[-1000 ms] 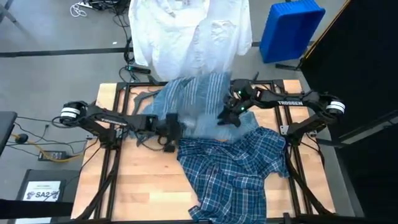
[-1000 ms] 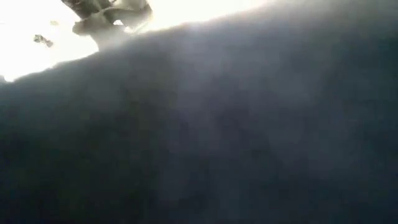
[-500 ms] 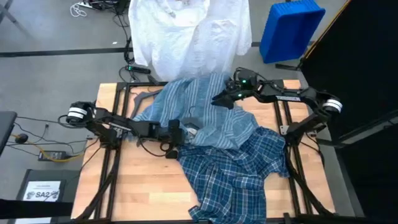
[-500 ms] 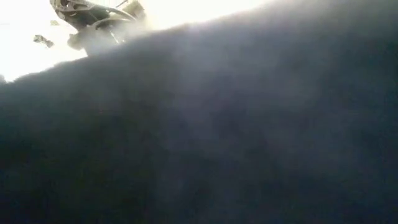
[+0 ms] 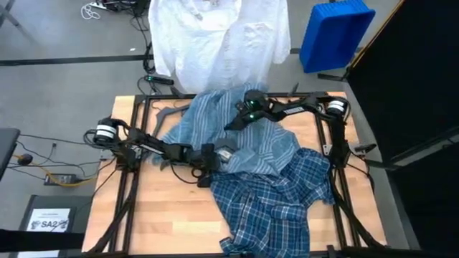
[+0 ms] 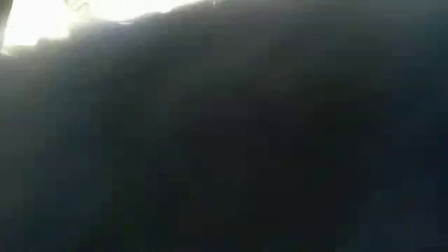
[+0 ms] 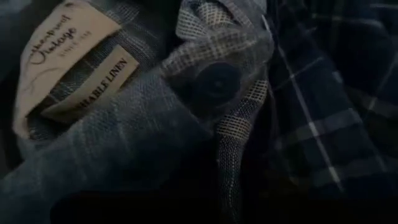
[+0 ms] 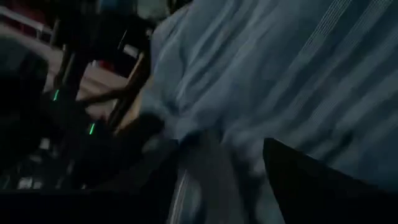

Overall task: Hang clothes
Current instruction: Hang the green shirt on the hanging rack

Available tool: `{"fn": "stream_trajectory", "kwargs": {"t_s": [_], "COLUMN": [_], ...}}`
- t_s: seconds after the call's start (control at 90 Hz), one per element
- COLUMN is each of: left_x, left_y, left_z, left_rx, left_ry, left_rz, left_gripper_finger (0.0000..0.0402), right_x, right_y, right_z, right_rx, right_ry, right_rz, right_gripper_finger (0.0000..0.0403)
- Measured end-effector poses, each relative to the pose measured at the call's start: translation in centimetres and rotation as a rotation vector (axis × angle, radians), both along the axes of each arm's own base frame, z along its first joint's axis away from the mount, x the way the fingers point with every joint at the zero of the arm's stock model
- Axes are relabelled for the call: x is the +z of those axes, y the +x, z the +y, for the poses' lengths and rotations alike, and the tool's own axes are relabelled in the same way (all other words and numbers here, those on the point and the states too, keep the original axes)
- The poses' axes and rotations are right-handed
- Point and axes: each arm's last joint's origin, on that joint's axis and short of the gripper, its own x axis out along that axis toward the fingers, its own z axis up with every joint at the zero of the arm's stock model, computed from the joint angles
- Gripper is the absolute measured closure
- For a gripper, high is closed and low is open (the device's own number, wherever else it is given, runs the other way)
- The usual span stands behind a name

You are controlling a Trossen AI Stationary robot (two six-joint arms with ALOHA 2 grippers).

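The light blue-grey striped shirt lies crumpled across the table's far middle. The darker plaid shirt is spread over the near right and hangs over the near edge. The white shirt hangs beyond the far edge. My right gripper is over the striped shirt's far part, open around a fold of its cloth. My left gripper lies low at that shirt's near left edge, right against the collar with its label; its fingers are hidden. Dark cloth fills the low view. My right gripper has a bunch of the striped shirt's cloth between its two fingers, coming at it from the table's right and slanting down. One layer or several, I cannot tell. The cloth rises from the table toward the fingers while the rest of the shirt lies on the table.
A dark grey hanger lies at the table's far left, partly under the striped shirt. A blue bin stands on the floor beyond the far right corner. Bare wood shows at the near left.
My right gripper has risen out of the striped shirt and gone toward the far edge and then leftward. My left gripper has slid toward the table's right, up to the shirt's collar. The low view has darkened further.
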Motion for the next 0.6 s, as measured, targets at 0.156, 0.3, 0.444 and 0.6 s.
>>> {"fn": "stream_trajectory", "kwargs": {"t_s": [0.156,0.3,0.444,0.6], "left_x": [-0.1,-0.1,-0.1,0.0], "left_y": [0.2,0.2,0.2,0.2], "left_z": [0.0,0.0,0.0,0.0], "left_rx": [0.001,0.001,0.006,0.018], "left_ry": [-0.006,-0.007,-0.012,-0.025], "left_rz": [-0.015,-0.017,-0.020,-0.028], "left_gripper_finger": [0.0401,0.0401,0.0401,0.0401], "right_x": [-0.5,-0.2,-0.9,-1.1], "right_y": [-0.2,-1.1,-1.8,-1.9], "right_z": [-1.4,-2.3,-2.3,-1.4], "right_rx": [-0.011,-0.009,0.052,0.088], "right_ry": [0.030,0.050,0.113,0.111], "right_rz": [0.035,0.047,0.097,0.146], "right_gripper_finger": [0.0187,0.0195,0.0200,0.0207]}}
